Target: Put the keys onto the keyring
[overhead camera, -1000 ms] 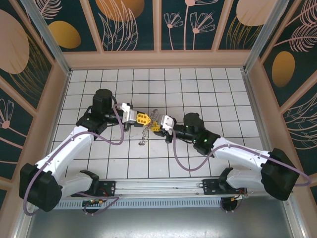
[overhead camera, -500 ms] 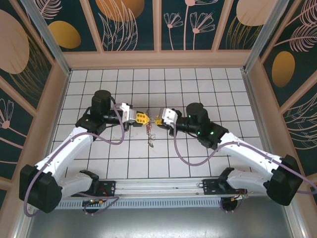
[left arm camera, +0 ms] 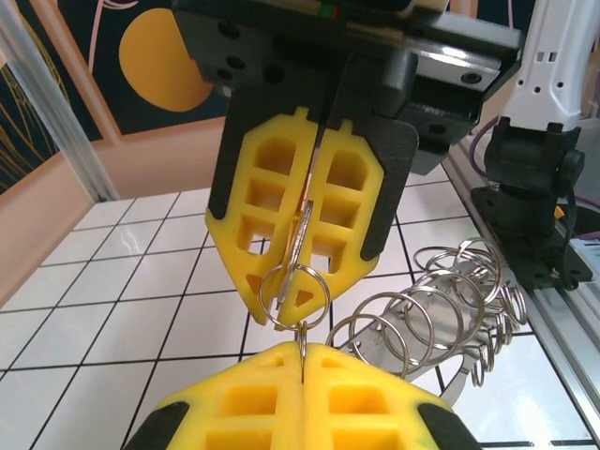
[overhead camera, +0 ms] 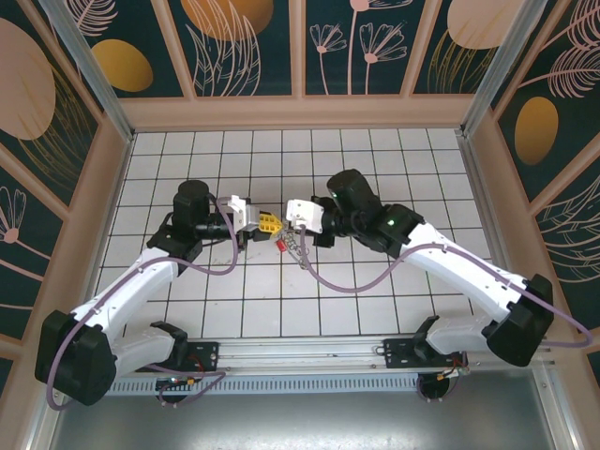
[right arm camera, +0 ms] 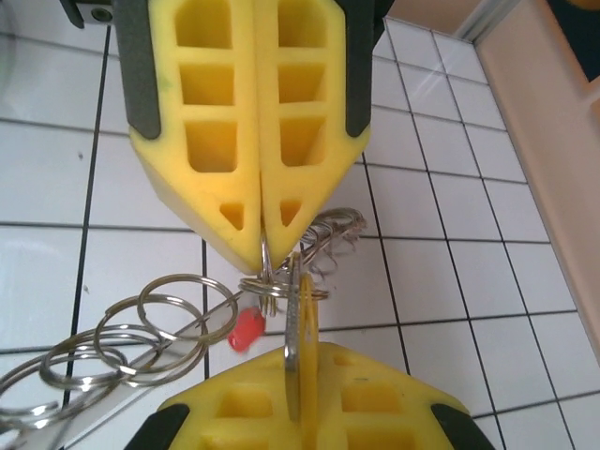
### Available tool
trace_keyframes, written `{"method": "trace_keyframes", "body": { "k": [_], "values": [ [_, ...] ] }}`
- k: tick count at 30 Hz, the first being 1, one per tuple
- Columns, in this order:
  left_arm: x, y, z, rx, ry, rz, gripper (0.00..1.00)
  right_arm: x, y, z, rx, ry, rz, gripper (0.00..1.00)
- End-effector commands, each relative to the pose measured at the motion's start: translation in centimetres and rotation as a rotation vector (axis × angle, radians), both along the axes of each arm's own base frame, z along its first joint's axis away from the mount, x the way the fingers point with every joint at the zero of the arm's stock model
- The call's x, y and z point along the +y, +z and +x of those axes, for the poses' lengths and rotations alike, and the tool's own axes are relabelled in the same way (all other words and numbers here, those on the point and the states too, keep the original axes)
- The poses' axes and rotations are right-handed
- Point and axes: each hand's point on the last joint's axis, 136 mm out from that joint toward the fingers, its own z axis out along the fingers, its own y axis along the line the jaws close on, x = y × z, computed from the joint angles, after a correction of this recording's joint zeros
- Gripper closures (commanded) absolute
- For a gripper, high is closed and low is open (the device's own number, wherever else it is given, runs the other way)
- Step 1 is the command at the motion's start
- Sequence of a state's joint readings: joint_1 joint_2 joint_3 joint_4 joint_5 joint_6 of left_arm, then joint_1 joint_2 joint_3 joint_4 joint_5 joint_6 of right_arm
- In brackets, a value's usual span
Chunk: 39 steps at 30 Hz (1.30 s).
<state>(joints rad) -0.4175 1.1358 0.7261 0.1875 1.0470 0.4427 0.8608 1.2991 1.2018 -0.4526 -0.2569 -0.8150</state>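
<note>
Since a second ago the right arm (overhead camera: 441, 258) has swung up and to the left, so its wrist now sits further from the near edge, and the right gripper (overhead camera: 287, 223) meets the left gripper (overhead camera: 269, 223) tip to tip over the white tiled tabletop (overhead camera: 394, 300). The left arm has hardly shifted. The dangling bunch of the keyring (overhead camera: 298, 248), which then trailed below and left of the meeting point, now hangs just right of it, and its red tag (overhead camera: 280, 246) has come into sight.

In the left wrist view, the left gripper (left arm camera: 302, 352) is pressed together on a thin wire of the keyring (left arm camera: 441, 300). Opposite it, the right gripper (left arm camera: 298, 253) is clamped on the key (left arm camera: 302, 230), with a small split ring (left arm camera: 295, 286) at the key's lower end.

From the right wrist camera, the right gripper (right arm camera: 302, 394) pinches the key (right arm camera: 293, 342) edge-on, and the left gripper (right arm camera: 262, 234) nips the ring wire just above it. The red tag (right arm camera: 246, 328) sits just beside them.

The key shows only as a thin edge, so its shape cannot be made out, nor whether it is already threaded. The loose rings (right arm camera: 159, 328) run off the frame's lower left. Whether they touch the tiles is unclear.
</note>
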Motion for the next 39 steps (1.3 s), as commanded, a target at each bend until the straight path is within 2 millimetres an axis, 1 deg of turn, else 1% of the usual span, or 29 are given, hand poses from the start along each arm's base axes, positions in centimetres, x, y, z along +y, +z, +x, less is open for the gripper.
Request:
{"method": "trace_keyframes", "body": {
  "k": [1, 3, 7, 9, 11, 13, 14, 15, 17, 18, 19, 20, 21, 22, 24, 27, 30, 31, 33, 35, 39],
  "values": [
    [0.2, 0.3, 0.3, 0.019, 0.033, -0.035, 1.00, -0.8, 0.8, 0.9, -0.076, -0.016, -0.120, 1.00],
    [0.2, 0.0, 0.3, 0.031, 0.037, -0.044, 1.00, -0.5, 1.0, 1.2, -0.092, -0.018, -0.143, 1.00],
    [0.3, -0.6, 0.6, 0.039, 0.058, -0.040, 1.00, 0.6, 2.1, 1.0, -0.133, 0.015, -0.128, 1.00],
    [0.4, -0.7, 0.5, 0.041, 0.065, -0.042, 1.00, 0.9, 2.8, 1.1, -0.155, 0.021, -0.124, 1.00],
    [0.4, -0.5, 0.4, 0.044, 0.072, -0.052, 0.98, 1.0, 3.0, 1.3, -0.175, 0.024, -0.139, 1.00],
    [0.5, -0.4, 0.5, 0.041, 0.086, -0.056, 0.91, 1.0, 3.1, 1.6, -0.197, 0.023, -0.157, 1.00],
    [0.6, -0.5, 0.6, 0.043, 0.097, -0.054, 0.82, 1.1, 3.2, 1.8, -0.205, 0.021, -0.164, 1.00],
    [0.7, -0.4, 0.7, 0.040, 0.111, -0.055, 0.77, 1.1, 3.4, 2.0, -0.211, 0.020, -0.167, 1.00],
    [1.1, -0.2, 0.8, 0.036, 0.133, -0.055, 0.72, 1.2, 3.7, 2.4, -0.229, 0.014, -0.177, 1.00],
    [1.3, -0.2, 0.8, 0.031, 0.139, -0.052, 0.68, 1.2, 4.0, 2.6, -0.239, 0.008, -0.182, 1.00],
    [1.4, -0.2, 0.7, 0.021, 0.147, -0.047, 0.62, 1.2, 4.3, 2.8, -0.250, 0.004, -0.185, 1.00],
    [1.7, 0.0, 0.7, 0.009, 0.162, -0.046, 0.40, 1.1, 4.5, 3.0, -0.260, -0.002, -0.190, 1.00],
    [2.0, 0.2, 0.7, 0.003, 0.175, -0.047, 0.04, 1.0, 4.8, 3.3, -0.271, -0.008, -0.193, 1.00],
    [2.3, 0.4, 0.7, -0.002, 0.184, -0.049, 0.01, 1.0, 5.0, 3.5, -0.280, -0.014, -0.197, 1.00],
    [3.0, 0.8, 0.8, -0.005, 0.211, -0.049, 0.01, 0.8, 5.3, 4.0, -0.310, -0.024, -0.215, 1.00],
    [4.2, 1.1, 1.5, -0.008, 0.280, -0.045, 0.01, 0.8, 5.7, 4.7, -0.343, -0.035, -0.229, 1.00],
    [5.6, 1.5, 2.7, -0.009, 0.391, -0.045, 0.01, 1.1, 6.1, 5.1, -0.365, -0.037, -0.228, 1.00],
    [6.2, 1.7, 3.4, -0.008, 0.453, -0.049, 0.01, 1.3, 5.9, 5.3, -0.366, -0.036, -0.230, 1.00],
    [8.1, 2.2, 5.3, -0.001, 0.618, -0.062, 0.01, 1.8, 5.6, 5.7, -0.356, -0.035, -0.237, 1.00],
    [10.7, 3.2, 7.1, 0.005, 0.793, -0.100, 0.01, 2.5, 4.8, 5.8, -0.326, -0.032, -0.242, 1.00],
    [15.3, 4.9, 9.2, 0.058, 1.008, -0.184, 0.01, 4.6, 2.9, 5.4, -0.267, 0.003, -0.233, 1.00]
  ]
}}
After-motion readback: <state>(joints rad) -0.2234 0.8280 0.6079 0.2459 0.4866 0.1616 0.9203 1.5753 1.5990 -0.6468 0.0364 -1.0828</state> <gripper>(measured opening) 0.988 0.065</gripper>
